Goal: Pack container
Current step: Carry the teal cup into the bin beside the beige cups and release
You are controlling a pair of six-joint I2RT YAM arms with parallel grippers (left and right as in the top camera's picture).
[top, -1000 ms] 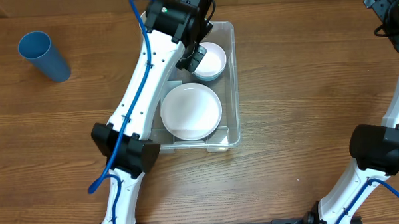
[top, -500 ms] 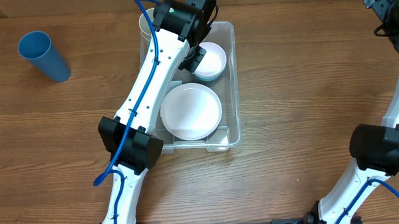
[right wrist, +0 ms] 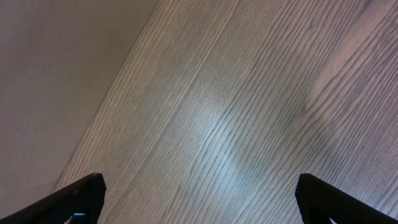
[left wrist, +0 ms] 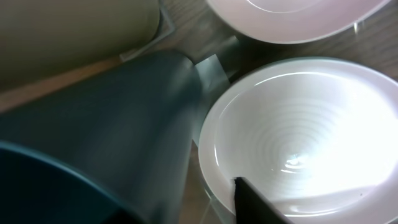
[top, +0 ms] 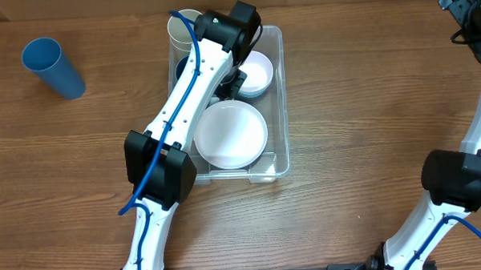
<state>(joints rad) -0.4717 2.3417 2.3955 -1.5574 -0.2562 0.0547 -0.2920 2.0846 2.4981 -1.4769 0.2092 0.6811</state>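
Left wrist view: a dark cup (left wrist: pixel 106 124) crowds my left gripper (top: pixel 232 77) and hides one finger, so I cannot tell if it grips. The container (top: pixel 284 109) surrounds it, a white bowl (left wrist: pixel 292 137) just beside, likely packed tight to save room; my right gripper (right wrist: pixel 199 186) idles spread apart, far off
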